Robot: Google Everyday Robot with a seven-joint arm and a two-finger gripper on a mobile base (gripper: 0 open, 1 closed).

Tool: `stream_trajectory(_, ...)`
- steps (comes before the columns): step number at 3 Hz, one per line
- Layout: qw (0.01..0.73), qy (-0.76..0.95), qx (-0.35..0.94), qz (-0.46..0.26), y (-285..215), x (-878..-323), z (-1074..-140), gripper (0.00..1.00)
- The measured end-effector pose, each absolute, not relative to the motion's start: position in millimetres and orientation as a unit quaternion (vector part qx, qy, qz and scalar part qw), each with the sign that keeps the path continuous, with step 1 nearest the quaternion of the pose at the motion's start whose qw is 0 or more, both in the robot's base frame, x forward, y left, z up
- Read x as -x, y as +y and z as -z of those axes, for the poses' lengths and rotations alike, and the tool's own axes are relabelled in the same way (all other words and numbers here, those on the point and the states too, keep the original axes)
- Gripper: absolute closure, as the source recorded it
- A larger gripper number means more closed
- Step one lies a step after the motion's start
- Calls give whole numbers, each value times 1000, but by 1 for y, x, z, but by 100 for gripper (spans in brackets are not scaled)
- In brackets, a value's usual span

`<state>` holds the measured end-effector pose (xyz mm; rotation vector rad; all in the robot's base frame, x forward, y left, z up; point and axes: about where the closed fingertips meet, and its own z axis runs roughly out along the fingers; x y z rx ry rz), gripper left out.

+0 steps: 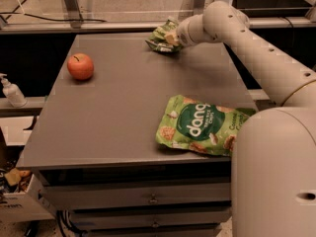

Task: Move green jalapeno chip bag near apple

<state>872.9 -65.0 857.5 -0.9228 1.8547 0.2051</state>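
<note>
The small crinkled light-green jalapeno chip bag (160, 36) is at the far middle of the grey table (118, 112), its lower edge near the surface. My gripper (171, 37) is on the bag's right side, shut on it, at the end of the white arm that reaches in from the right. The red-orange apple (80, 66) with a short dark stem sits on the table's left side, well to the left of the bag and a little nearer to me.
A large green "dang" bag (200, 125) lies at the table's right front, partly behind my white arm body (274, 172). A white pump bottle (11, 91) stands left of the table. Drawers (148, 199) sit under the tabletop.
</note>
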Motion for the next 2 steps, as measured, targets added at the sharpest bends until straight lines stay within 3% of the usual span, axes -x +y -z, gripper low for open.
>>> stream_trajectory(2, 524, 718, 439, -133, -11, -849, -893, 100)
